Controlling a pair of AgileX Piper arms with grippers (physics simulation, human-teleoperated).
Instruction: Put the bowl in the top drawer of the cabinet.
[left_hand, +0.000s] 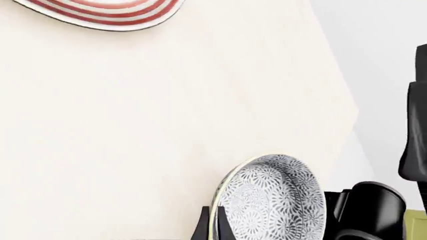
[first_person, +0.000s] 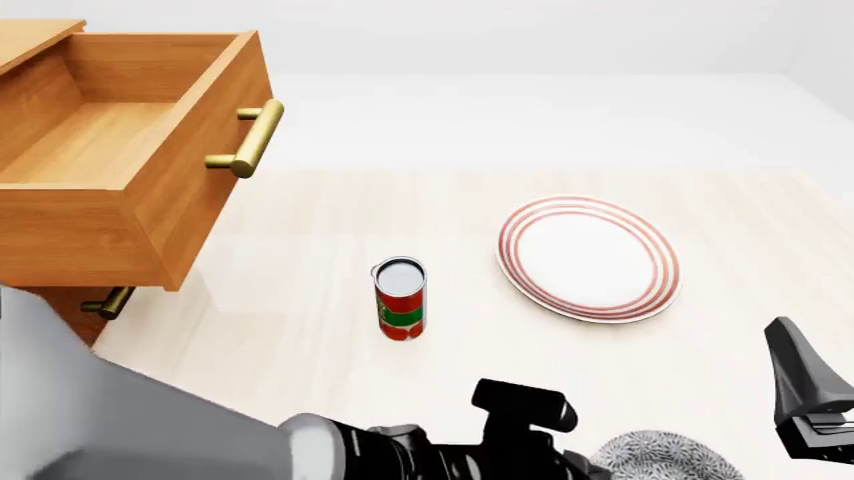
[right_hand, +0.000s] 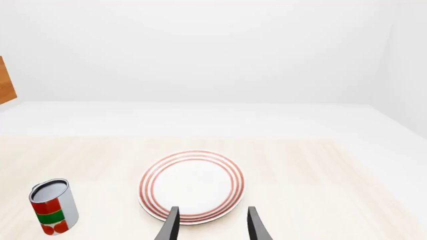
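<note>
Orange-brown wood fills the upper left of the front view, where the top drawer (first_person: 127, 160) of the cabinet (first_person: 54, 290) stands pulled out, its inside bare and its brass bar handle (first_person: 247, 138) facing the table; a lower handle (first_person: 107, 302) shows beneath it. The bowl (first_person: 663, 457) sits at the near edge of the pale table (first_person: 307, 330), low in the front view, just beside the left arm's dark wrist. In the left wrist view the left gripper (left_hand: 212, 227) has the bowl's (left_hand: 273, 200) rim between its fingers (left_hand: 201, 229), clamped on it, the speckled inside turned to the camera. The right gripper (right_hand: 210, 225) hangs with its fingers spread apart, holding nothing, off to the right of the red-ringed plate (right_hand: 192, 186). A red and green can (first_person: 400, 299) stands upright between cabinet and plate (first_person: 587, 258), apart from both.
</note>
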